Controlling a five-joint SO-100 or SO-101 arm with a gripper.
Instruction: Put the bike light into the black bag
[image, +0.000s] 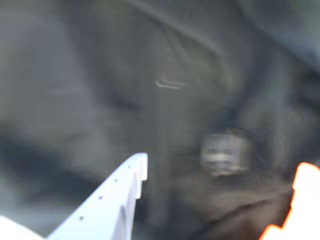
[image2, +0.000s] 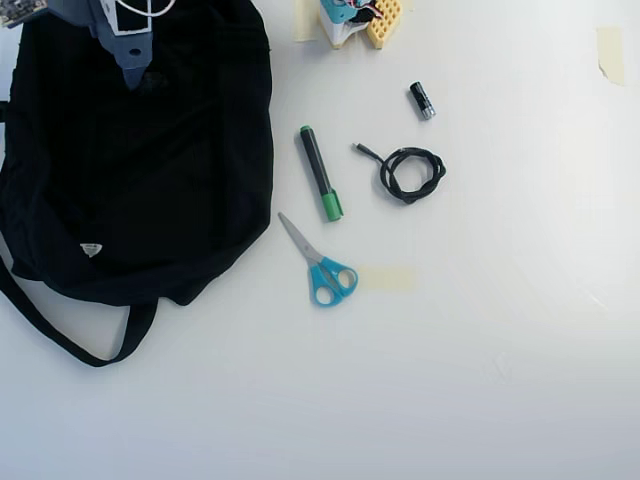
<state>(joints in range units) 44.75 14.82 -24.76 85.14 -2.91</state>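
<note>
The black bag (image2: 140, 160) fills the left of the overhead view, its strap (image2: 70, 340) looping off below. My gripper (image2: 135, 72) hangs over the bag's upper end. The wrist view is blurred: a white finger (image: 120, 200) and an orange finger (image: 302, 200) stand far apart, so the gripper (image: 222, 165) is open with nothing held. Beyond the fingers a small pale-faced blocky shape (image: 225, 152) lies on dark fabric; it may be the bike light, but the blur keeps me from being sure. The overhead view shows no bike light on the table.
To the right of the bag lie a green marker (image2: 320, 172), blue-handled scissors (image2: 322, 265), a coiled black cable (image2: 408, 172) and a small black cylinder (image2: 422, 100). The arm's base (image2: 360, 20) stands at the top edge. A tape strip (image2: 385, 278) is stuck near the scissors.
</note>
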